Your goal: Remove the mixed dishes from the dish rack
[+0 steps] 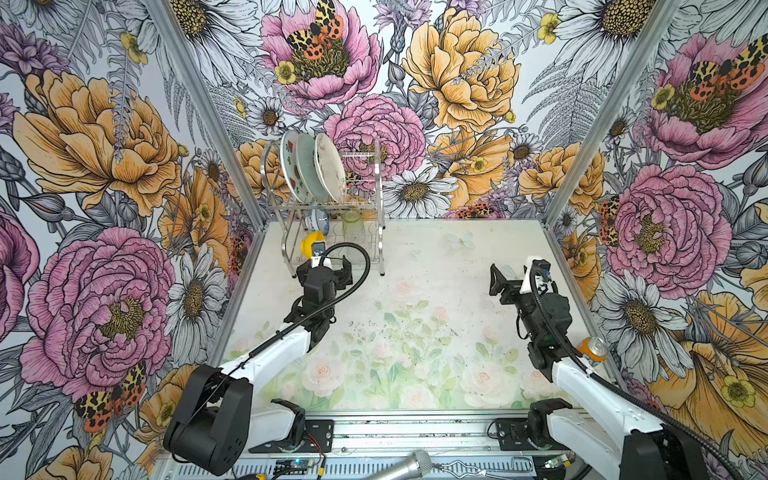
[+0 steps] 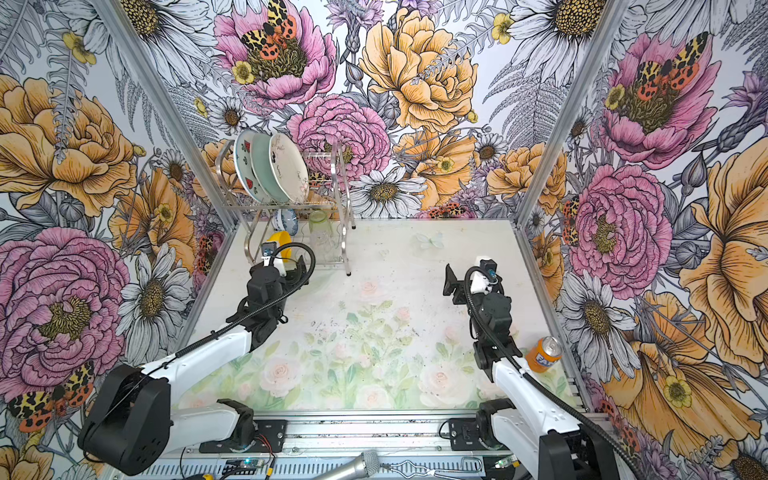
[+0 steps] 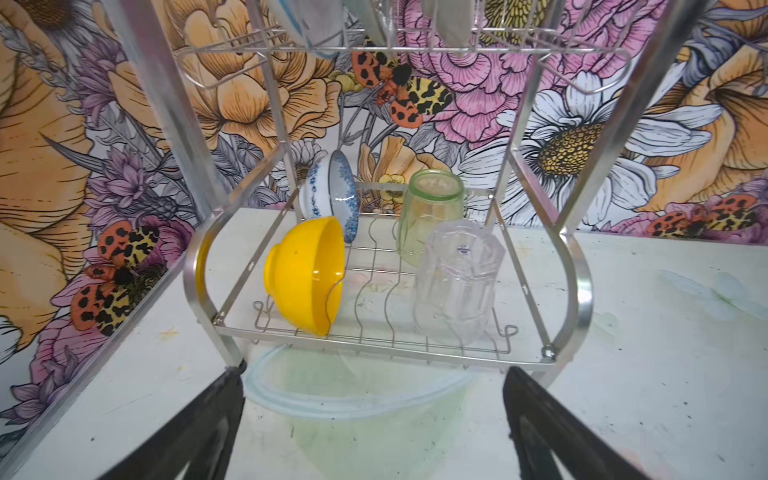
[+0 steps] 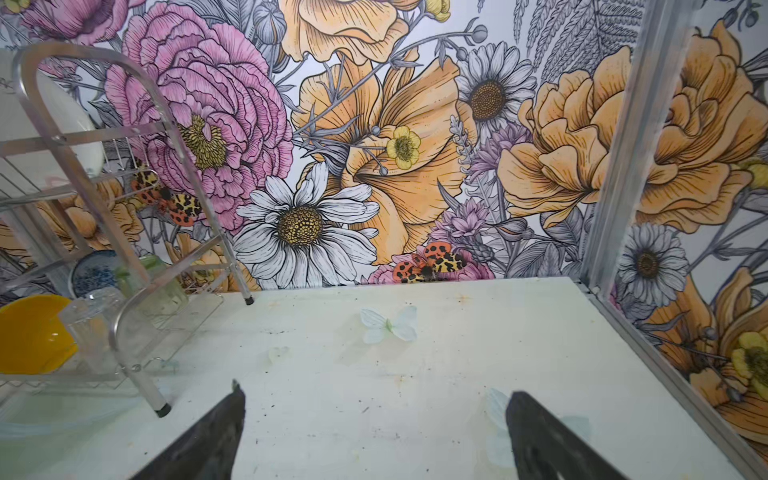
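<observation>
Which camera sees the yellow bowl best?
The left wrist view: the yellow bowl shows whole, on edge in the rack. Both top views show part behind the left arm; the right wrist view crops it.

Bright, even light, soft edges (wrist views)

Your left gripper is hovering open just in front of the dish rack.
The yellow bowl is sitting right ahead of its jaws, the clear glass ahead and to its right, three plates standing above. Your right gripper is hanging open, well apart from the rack.
</observation>
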Available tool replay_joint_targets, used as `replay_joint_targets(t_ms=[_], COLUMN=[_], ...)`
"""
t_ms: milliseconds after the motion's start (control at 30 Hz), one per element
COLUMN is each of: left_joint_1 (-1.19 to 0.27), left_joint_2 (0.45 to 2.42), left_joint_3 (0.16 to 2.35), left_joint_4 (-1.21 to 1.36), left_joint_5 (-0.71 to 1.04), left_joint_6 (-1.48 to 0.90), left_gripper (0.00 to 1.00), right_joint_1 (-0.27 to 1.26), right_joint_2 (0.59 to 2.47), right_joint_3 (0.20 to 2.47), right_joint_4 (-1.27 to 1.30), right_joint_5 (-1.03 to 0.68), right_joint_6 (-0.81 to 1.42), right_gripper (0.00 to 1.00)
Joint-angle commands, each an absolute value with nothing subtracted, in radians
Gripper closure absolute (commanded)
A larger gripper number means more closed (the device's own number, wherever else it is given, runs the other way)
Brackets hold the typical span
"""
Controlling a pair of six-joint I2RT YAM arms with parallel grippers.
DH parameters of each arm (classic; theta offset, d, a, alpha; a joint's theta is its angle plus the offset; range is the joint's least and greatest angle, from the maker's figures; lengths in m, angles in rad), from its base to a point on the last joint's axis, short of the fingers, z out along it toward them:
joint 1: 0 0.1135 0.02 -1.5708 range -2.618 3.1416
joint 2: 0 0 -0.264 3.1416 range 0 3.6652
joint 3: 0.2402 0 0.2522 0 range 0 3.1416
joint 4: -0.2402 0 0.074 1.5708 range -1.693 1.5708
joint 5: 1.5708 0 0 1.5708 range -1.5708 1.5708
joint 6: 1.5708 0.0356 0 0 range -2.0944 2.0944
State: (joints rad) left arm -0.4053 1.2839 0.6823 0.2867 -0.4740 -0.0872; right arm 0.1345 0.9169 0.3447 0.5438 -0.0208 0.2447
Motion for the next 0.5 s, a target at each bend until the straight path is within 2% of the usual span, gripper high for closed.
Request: replay_joint_targets(t_ms=[0,200,467], left_joint_1=[-0.486,-0.562,-0.58], left_joint_2=[1.359,1.508,1.648], left_joint_3=[0.766,0.918,1.055], left_joint_4=[0.144,0.085,0.083], left_joint_5=[-0.498,-0.464,-0.351], left_joint_6=[-0.132,-0.166,-0.219], left_gripper=[0.01,0.01,0.05], right_joint_1=[0.14,0.12,0.039], right_joint_2=[0.865,0.829,0.775], right_joint_3=[0.293,0.291,0.279], right_joint_4=[0.469,0.463,0.439], right_joint_5=[-0.124,-0.252,-0.256], right_joint_6=[0.353,0.418,0.593], right_gripper=[0.01,0.01,0.01])
